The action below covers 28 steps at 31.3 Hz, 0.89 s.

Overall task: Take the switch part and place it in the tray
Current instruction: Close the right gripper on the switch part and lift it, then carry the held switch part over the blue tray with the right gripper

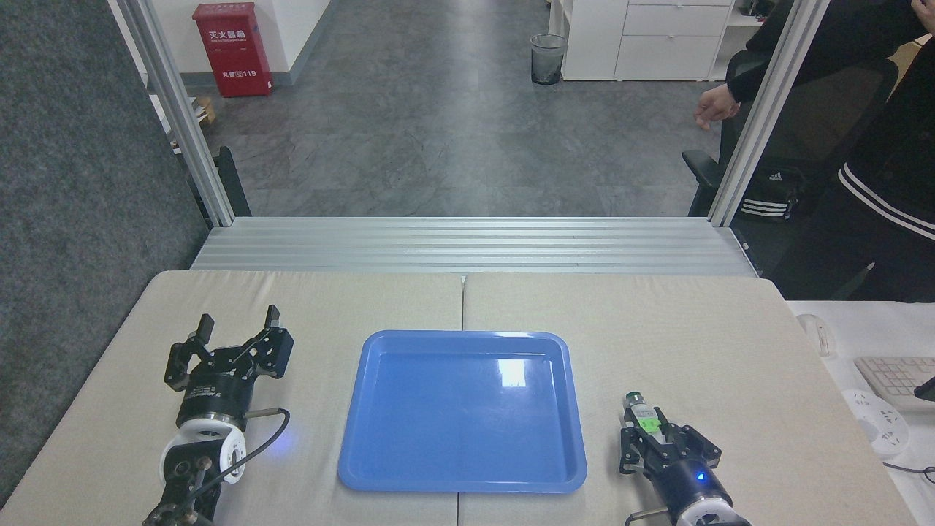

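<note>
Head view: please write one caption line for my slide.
Right gripper closed on the switch part beside the empty blue tray; left gripper open.

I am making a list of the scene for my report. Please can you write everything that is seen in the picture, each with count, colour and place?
switch part: 1, white with green middle and dark cap, right of the tray, between the right gripper's fingers
tray: 1, glossy blue, centre of the table, nothing in it
table: 1, beige padded top, foreground
red cabinet: 1, far left by the wall
waste bin: 1, grey mesh, far centre
white drawers: 1 unit, far right
keyboard: 1, white, right edge
person's hands: 2, upper right, black sleeves
left gripper: 1, black, left of the tray, open
right gripper: 1, black, closed on the switch part
</note>
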{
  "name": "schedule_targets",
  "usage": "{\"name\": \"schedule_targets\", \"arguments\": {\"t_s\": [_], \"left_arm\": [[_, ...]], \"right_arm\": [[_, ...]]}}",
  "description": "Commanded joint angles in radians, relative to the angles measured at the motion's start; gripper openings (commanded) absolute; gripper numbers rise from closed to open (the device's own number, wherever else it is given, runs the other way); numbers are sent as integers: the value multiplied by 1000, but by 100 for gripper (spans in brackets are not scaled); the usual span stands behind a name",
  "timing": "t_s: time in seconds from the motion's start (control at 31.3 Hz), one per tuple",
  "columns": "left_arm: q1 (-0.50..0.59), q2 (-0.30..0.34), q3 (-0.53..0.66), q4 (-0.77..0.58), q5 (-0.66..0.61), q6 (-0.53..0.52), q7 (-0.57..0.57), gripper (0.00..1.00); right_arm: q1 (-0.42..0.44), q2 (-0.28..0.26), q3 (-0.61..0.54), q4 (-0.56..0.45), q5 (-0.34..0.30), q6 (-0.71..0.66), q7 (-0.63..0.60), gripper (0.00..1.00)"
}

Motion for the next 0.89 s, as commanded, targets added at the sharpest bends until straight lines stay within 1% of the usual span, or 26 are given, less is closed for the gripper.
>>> {"name": "schedule_targets", "arguments": {"t_s": [0.0, 0.1, 0.19, 0.26, 0.38, 0.45, 0.54, 0.7, 0.77, 0.86], "left_arm": [[-2, 0, 0, 0, 0, 0, 0, 100], [-2, 0, 0, 0, 0, 0, 0, 100], [0, 0, 0, 0, 0, 0, 0, 100], [1, 0, 0, 0, 0, 0, 0, 100], [1, 0, 2, 0, 0, 0, 0, 100], [1, 0, 0, 0, 0, 0, 0, 100], [0, 0, 0, 0, -1, 0, 0, 100], [0, 0, 2, 0, -1, 0, 0, 100], [0, 0, 2, 0, -1, 0, 0, 100], [1, 0, 0, 0, -1, 0, 0, 100]], "right_arm": [[-69, 4, -98, -55, -8, 1, -48, 9], [-115, 9, -117, -96, -8, 2, -54, 8], [-127, 41, -105, -128, -8, 1, -52, 6], [-129, 77, -77, -148, -5, 1, -45, 5], [-115, 183, 59, -207, 12, 12, -14, 5], [-107, 220, 116, -224, 41, 13, 0, 5], [-74, 246, 162, -225, 88, 10, 27, 5], [-60, 266, 225, -210, 105, 6, 89, 5], [-51, 272, 228, -173, 109, 6, 121, 5], [-51, 291, 226, -106, 113, 6, 133, 5]]}}
